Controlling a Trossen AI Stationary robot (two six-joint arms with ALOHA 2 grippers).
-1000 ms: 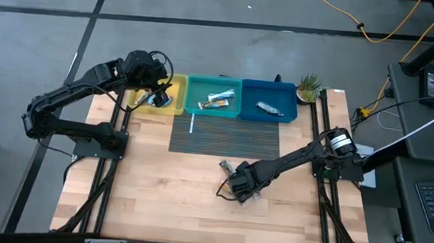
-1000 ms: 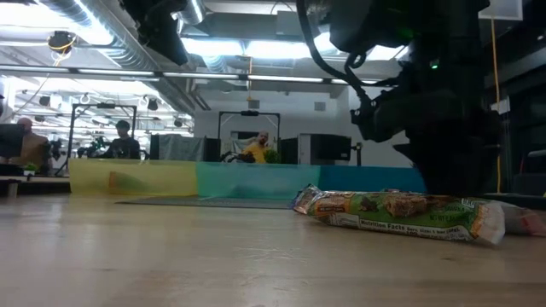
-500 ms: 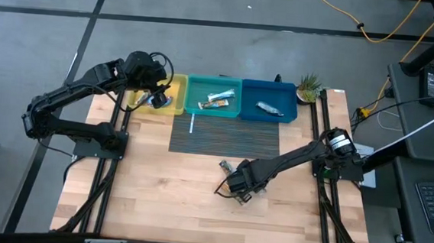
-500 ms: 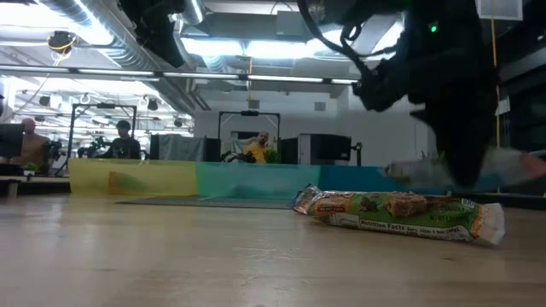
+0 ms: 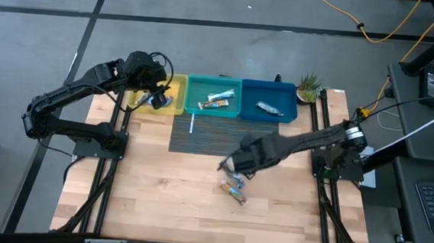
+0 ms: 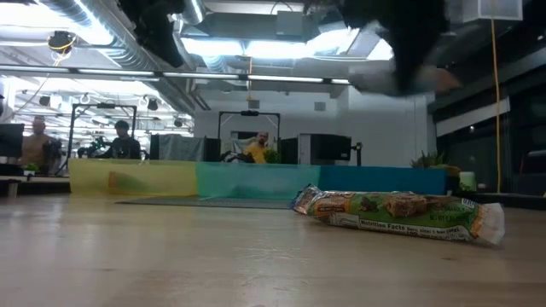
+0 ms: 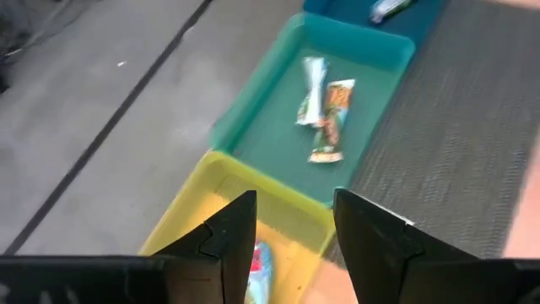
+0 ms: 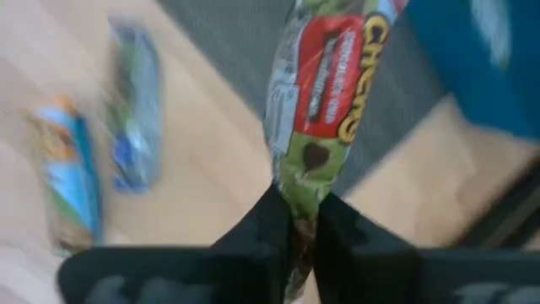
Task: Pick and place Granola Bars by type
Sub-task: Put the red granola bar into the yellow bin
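The room beyond the table is a large workshop with ceiling lights, ducts and racks of equipment; 2 people (image 6: 124, 141) sit far back on the left of the low view. The grey floor (image 5: 233, 4) around the rig carries dark tape lines and an orange cable.

The wooden table (image 5: 158, 202) holds a dark ribbed mat (image 5: 223, 137) at mid-depth, and along its far edge 3 trays side by side: yellow tray (image 5: 174, 103), teal tray (image 5: 195, 105) and blue tray (image 5: 279, 114). A small potted plant (image 5: 308, 86) stands beside the blue tray.

The left gripper (image 7: 291, 232) hangs over the yellow tray, its fingers parted with nothing between them; a blue-wrapped bar (image 7: 260, 263) lies in the tray below it.

The right gripper (image 8: 299, 215) is raised above the near edge of the mat, pinched tight on 1 end of a granola bar in a green and red wrapper (image 8: 325, 93). The bar's long axis runs straight out from the fingertips, its free end pointing toward the blue tray.

In the teal tray lie 2 bars (image 7: 325, 114), roughly parallel, lengthwise along the tray. 1 silver bar (image 5: 270, 107) lies in the blue tray. On the bare wood just below the right gripper lie 2 more bars (image 5: 234, 190), close together; in the low view the nearer one (image 6: 401, 213) lies flat, its length running across the view.
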